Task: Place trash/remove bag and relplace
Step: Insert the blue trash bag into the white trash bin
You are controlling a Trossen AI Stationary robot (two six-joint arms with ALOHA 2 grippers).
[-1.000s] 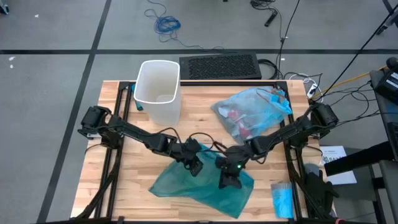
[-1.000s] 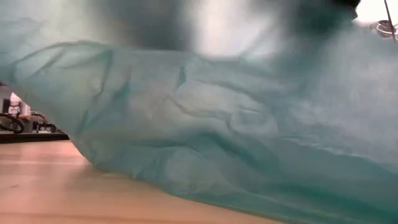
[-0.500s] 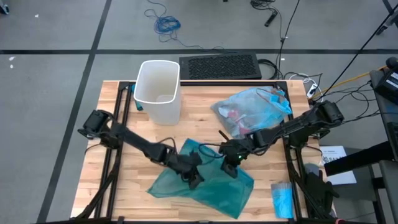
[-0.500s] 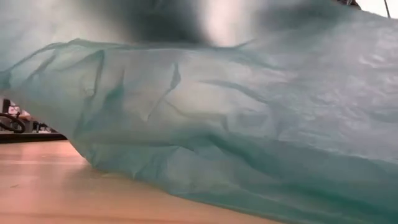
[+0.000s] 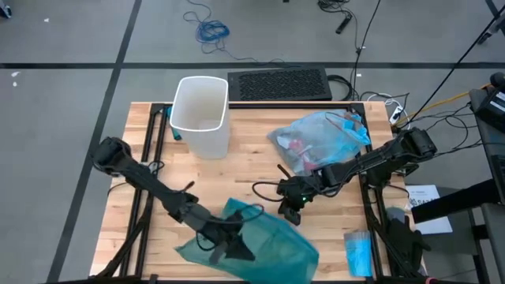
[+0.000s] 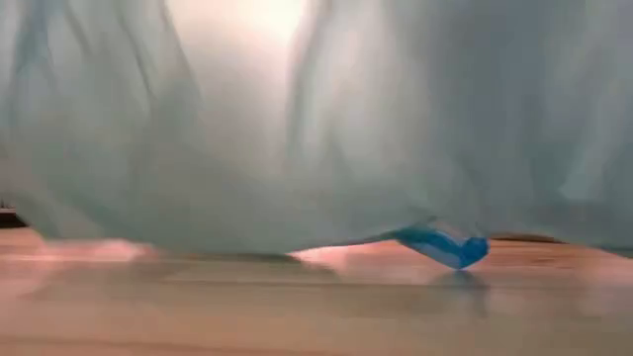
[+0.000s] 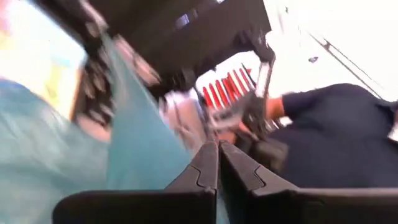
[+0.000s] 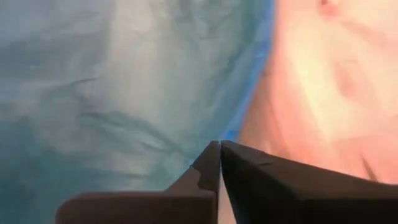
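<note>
The pale blue bag (image 5: pixel 323 142), stuffed with trash (image 5: pixel 304 150), sits on the right side of the wooden surface (image 5: pixel 252 166), well apart from the empty white bin (image 5: pixel 201 114). It looks thin, crinkly and floppy, so I'd grab a bunched bit near the mouth, not the slick side. The left gripper (image 5: pixel 229 248) is pinched on the darker teal bag (image 5: pixel 268 244) at the front edge. The right gripper (image 5: pixel 290 211) is closed with nothing in it, beside that teal bag. There's a small blue packet (image 5: pixel 359 252) off the front right corner, grey floor and cables around.
</note>
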